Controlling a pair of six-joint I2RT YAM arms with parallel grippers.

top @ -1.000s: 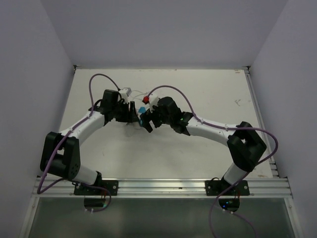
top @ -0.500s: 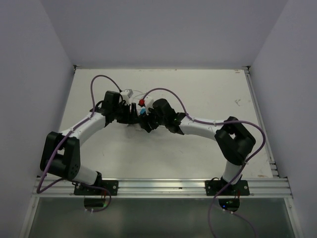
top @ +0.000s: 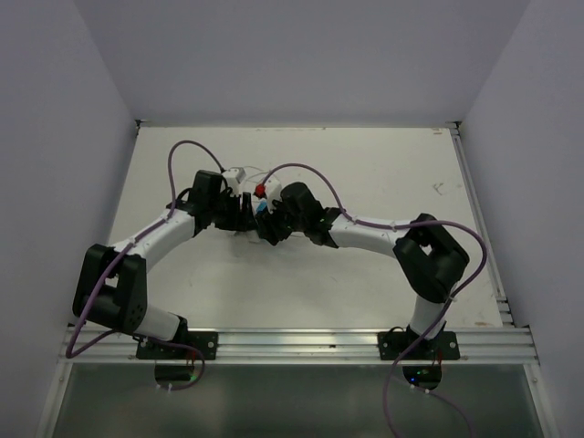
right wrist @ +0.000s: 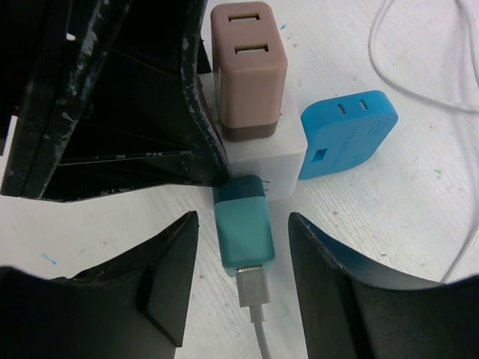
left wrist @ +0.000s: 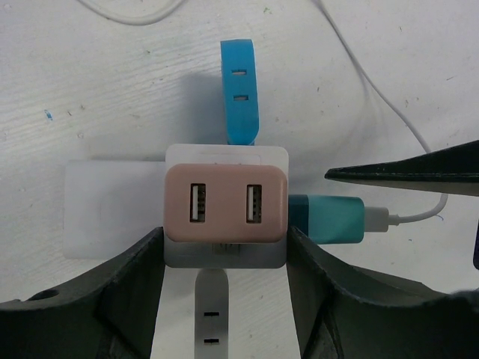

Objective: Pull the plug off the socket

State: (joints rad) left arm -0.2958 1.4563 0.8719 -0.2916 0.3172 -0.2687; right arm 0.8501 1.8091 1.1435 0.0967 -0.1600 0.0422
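The socket (left wrist: 224,155) is a white cube held above the table. My left gripper (left wrist: 224,258) is shut on its two sides. A pinkish-brown USB charger (left wrist: 224,203) sits in its upper face. A teal plug (left wrist: 329,218) with a white cable sticks out of its right side. In the right wrist view my right gripper (right wrist: 243,224) is open, one finger on each side of the teal plug (right wrist: 243,209) with a gap on both sides. The socket (right wrist: 262,161) shows behind it. In the top view both grippers, left (top: 245,212) and right (top: 269,224), meet at mid-table.
A blue plug (left wrist: 239,90) sticks out of the socket's far side, and it shows in the right wrist view (right wrist: 348,131). White flat pieces lie at the socket's left (left wrist: 112,209) and near side (left wrist: 211,314). White cable (right wrist: 262,329) trails across the table. Walls stand left and right.
My right arm has swung left and brought its open gripper in around the teal plug. The left gripper has shifted only slightly and keeps its hold on the socket.
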